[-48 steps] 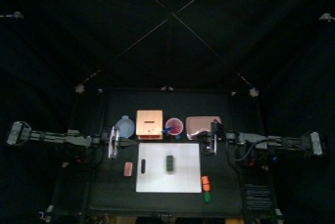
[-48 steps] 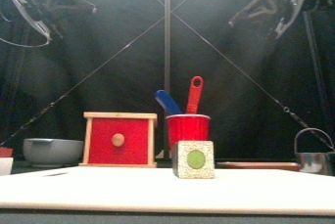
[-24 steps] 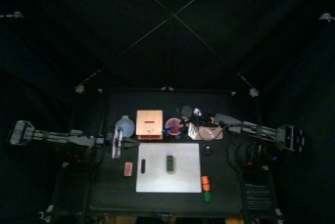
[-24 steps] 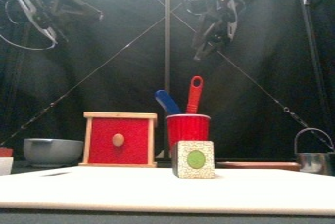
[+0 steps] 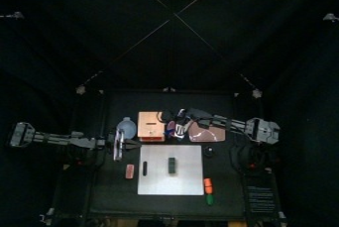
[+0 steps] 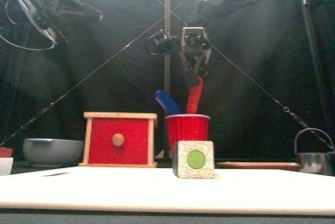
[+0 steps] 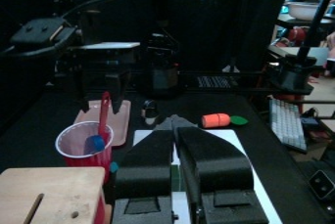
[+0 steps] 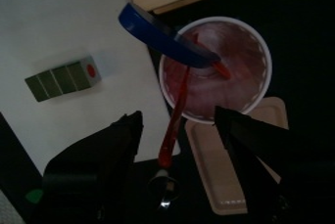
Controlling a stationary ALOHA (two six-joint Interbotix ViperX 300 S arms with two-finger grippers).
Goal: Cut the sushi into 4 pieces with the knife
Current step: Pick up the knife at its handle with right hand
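The booth was dim: the black back curtain (image 5: 169,33) swallowed nearly all light, and only the white cutting board (image 5: 172,165) stood out bright on the dark worktop (image 5: 113,186). At table height, light fell from overhead (a pale haze on the curtain) onto the red cup (image 6: 189,128). In the right wrist view the board glared white.

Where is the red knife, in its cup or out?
In. The red knife stands in the red cup beside the blue knife; the right hand hangs open over it.
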